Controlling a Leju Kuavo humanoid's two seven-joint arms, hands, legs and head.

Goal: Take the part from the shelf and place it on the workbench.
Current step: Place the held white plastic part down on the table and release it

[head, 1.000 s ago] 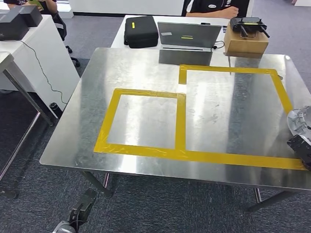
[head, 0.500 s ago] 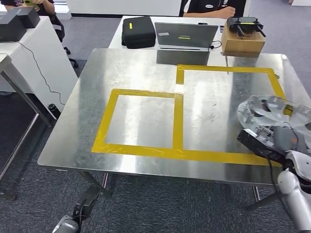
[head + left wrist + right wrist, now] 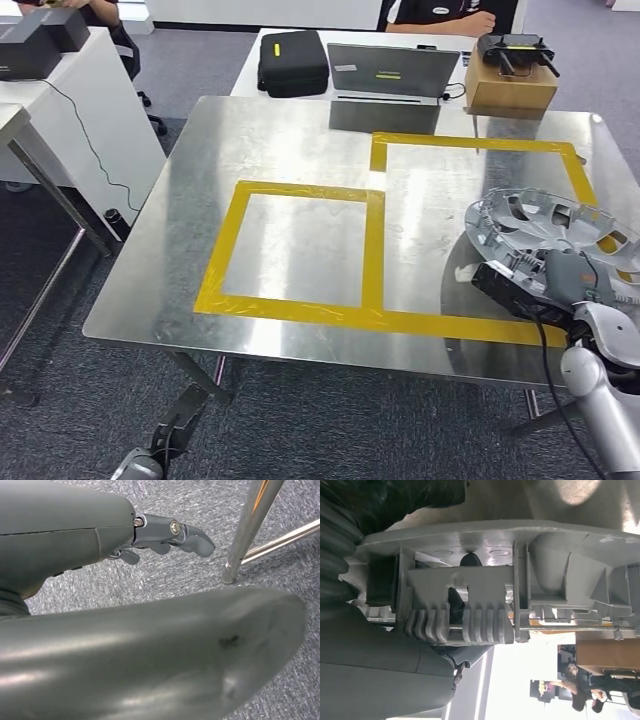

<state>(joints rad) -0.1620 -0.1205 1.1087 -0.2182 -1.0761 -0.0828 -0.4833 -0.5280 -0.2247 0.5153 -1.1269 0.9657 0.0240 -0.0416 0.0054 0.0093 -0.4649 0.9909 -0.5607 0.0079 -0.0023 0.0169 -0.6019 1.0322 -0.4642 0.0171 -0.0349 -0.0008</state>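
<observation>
The part is a round grey plastic shell with ribs and cut-outs. My right hand grips its near edge and holds it just above the steel workbench, over the right yellow-taped rectangle. The right wrist view shows the part's ribbed underside close up, my fingers reaching through an opening. My left hand hangs low beside the bench's front left, fingers stretched out over grey carpet and holding nothing.
A smaller yellow-taped square lies on the bench's left half. Behind the bench stands a white desk with a black case, a laptop and a cardboard box; a person sits there. Another white table stands left.
My right hand has carried the part in from the right edge to over the bench's right taped rectangle. The camera has shifted slightly. The left hand hangs as before.
</observation>
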